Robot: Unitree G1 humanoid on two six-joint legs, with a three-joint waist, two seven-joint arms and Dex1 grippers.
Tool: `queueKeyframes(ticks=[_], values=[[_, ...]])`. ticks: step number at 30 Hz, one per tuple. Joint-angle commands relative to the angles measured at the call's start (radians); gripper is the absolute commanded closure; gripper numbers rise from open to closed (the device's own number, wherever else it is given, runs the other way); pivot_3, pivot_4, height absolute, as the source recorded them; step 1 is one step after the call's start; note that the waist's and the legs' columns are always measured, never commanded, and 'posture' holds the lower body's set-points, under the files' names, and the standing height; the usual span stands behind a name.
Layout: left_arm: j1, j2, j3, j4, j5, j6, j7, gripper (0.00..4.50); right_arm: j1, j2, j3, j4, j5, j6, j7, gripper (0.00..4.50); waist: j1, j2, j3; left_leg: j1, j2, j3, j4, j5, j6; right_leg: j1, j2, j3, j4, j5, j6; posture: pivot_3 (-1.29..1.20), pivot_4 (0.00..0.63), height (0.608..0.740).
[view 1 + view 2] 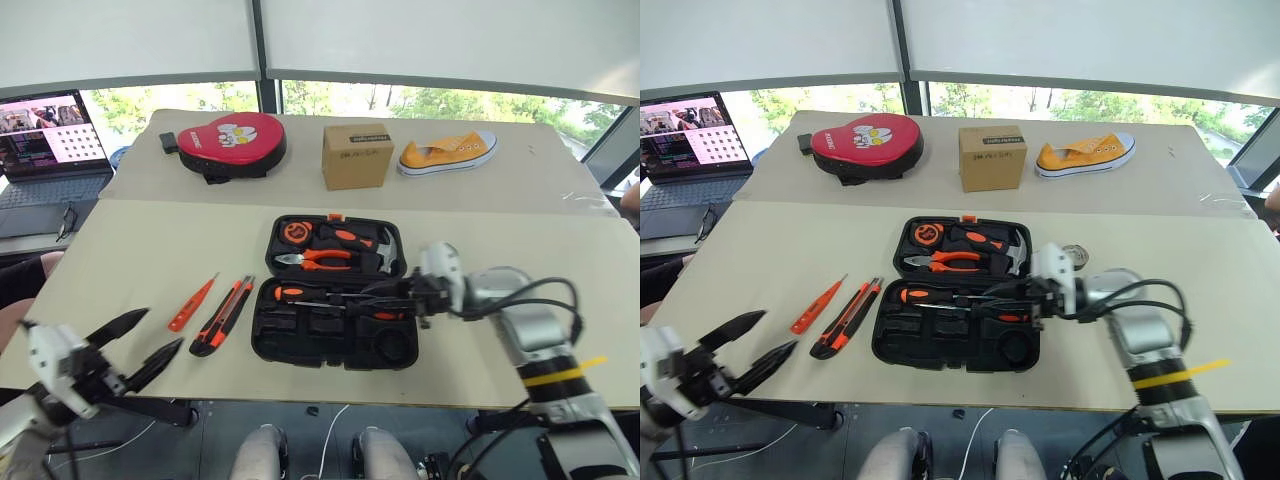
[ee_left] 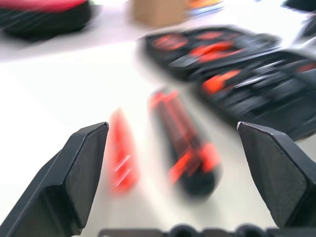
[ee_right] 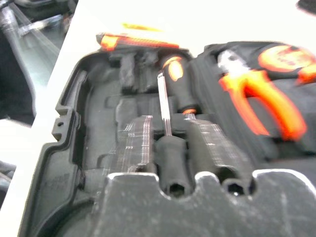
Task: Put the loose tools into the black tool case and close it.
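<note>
a: right gripper [image 1: 385, 297] hovered over black tool case [image 1: 330, 345], fingers part-spread, holding nothing; left gripper [image 1: 140, 345] gaped wide off the table edge
b: case lay open; screwdrivers [image 1: 335, 296] inside; tester screwdriver [image 1: 191, 303] and utility knife [image 1: 222, 316] lay left of it

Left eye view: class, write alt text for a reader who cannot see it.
An open black tool case lies on a beige table, with the right gripper over the screwdrivers inside it. A slim orange tester and a utility knife lie to its left, near the open left gripper.
</note>
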Motion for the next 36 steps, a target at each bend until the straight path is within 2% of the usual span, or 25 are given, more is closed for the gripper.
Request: queueKeyframes(ticks=[1, 4, 5, 6, 12, 15, 19, 23, 30, 33, 36], values=[[0.055, -0.011, 0.132, 0.079, -0.019, 0.031, 0.054, 0.00, 0.108, -0.034, -0.143, -0.036, 0.033, -0.122, -0.007, 1.22, 0.001, 0.000, 0.000, 0.000, 0.000, 0.000, 0.000, 0.000, 0.000, 0.000, 0.000, 0.000, 0.000, 0.000, 0.000, 0.00, 0.150, 0.740], [0.080, 0.003, 0.154, 0.108, -0.001, 0.072, 0.077, 0.00, 0.198, -0.017, -0.214, -0.002, 0.049, -0.248, 0.013, 0.20, 0.002, -0.001, 0.000, 0.000, 0.000, 0.000, 0.000, 0.000, 0.000, 0.000, 0.000, 0.000, 0.000, -0.001, -0.001, 0.00, 0.150, 0.740], [0.081, 0.016, 0.156, 0.124, -0.004, 0.083, 0.066, 0.00, 0.231, -0.021, -0.231, 0.009, 0.063, -0.227, 0.011, 0.03, 0.002, -0.001, 0.000, 0.001, 0.000, 0.000, 0.000, -0.002, -0.004, 0.000, 0.000, 0.000, 0.000, -0.002, -0.003, 0.00, 0.150, 0.740], [0.077, 0.030, 0.155, 0.135, -0.007, 0.098, 0.056, 0.00, 0.262, -0.037, -0.235, 0.008, 0.094, -0.175, 0.034, 0.03, 0.003, -0.001, 0.000, 0.001, 0.000, 0.001, 0.000, -0.003, -0.005, 0.000, 0.000, 0.000, 0.000, -0.004, -0.006, 0.00, 0.150, 0.740], [0.001, 0.154, 0.085, 0.067, -0.050, 0.262, 0.009, 0.00, 0.282, -0.010, -0.229, -0.038, 0.135, -0.248, 0.055, 0.03, 0.004, -0.004, 0.001, 0.002, 0.000, 0.001, 0.000, -0.004, -0.008, 0.001, 0.001, 0.000, 0.001, -0.004, -0.006, 0.00, 0.150, 0.740], [-0.132, 0.225, -0.001, 0.029, -0.036, 0.341, 0.058, 0.00, 0.253, -0.008, -0.204, -0.151, 0.181, -0.193, 0.023, 0.03, 0.003, -0.002, 0.001, 0.002, 0.000, 0.001, 0.000, -0.004, -0.008, 0.001, 0.001, 0.001, 0.002, -0.001, -0.002, 0.00, 0.150, 0.740], [-0.370, 0.313, -0.191, 0.015, -0.006, 0.508, 0.140, 0.00, 0.213, 0.003, -0.144, -0.241, 0.179, -0.155, -0.024, 0.03, 0.009, -0.004, 0.002, 0.002, 0.001, -0.001, 0.000, -0.003, -0.009, 0.001, 0.004, 0.000, 0.003, 0.000, 0.000, 0.00, 0.150, 0.740], [-0.524, 0.318, -0.327, 0.035, 0.029, 0.595, 0.182, 0.00, 0.210, 0.012, -0.110, -0.265, 0.164, -0.156, -0.046, 0.03, 0.004, -0.004, 0.002, 0.001, 0.000, 0.000, 0.000, 0.000, -0.003, 0.000, 0.005, 0.001, 0.002, 0.000, 0.001, 0.00, 0.150, 0.740], [-0.637, 0.284, -0.468, 0.110, 0.141, 0.629, 0.237, 0.00, 0.225, 0.010, -0.102, -0.302, 0.163, -0.161, -0.087, 0.03, 0.002, -0.004, 0.002, 0.000, 0.001, 0.000, -0.001, -0.002, -0.005, -0.002, 0.007, 0.002, 0.003, -0.001, 0.001, 0.00, 0.150, 0.740], [-0.631, 0.277, -0.498, 0.087, 0.154, 0.615, 0.209, 0.72, 0.234, 0.008, -0.109, -0.311, 0.164, -0.159, -0.108, 0.00, 0.003, -0.004, 0.002, 0.001, 0.000, 0.000, 0.000, -0.002, -0.005, 0.000, 0.006, 0.002, 0.004, -0.001, 0.001, 0.00, 0.150, 0.740], [-0.615, 0.276, -0.526, 0.084, 0.187, 0.564, 0.171, 1.77, 0.245, 0.004, -0.111, -0.312, 0.162, -0.162, -0.114, 0.00, 0.004, -0.004, 0.002, 0.002, 0.000, 0.000, 0.000, -0.002, -0.005, 0.000, 0.005, 0.002, 0.003, -0.001, 0.001, 0.00, 0.150, 0.740]])
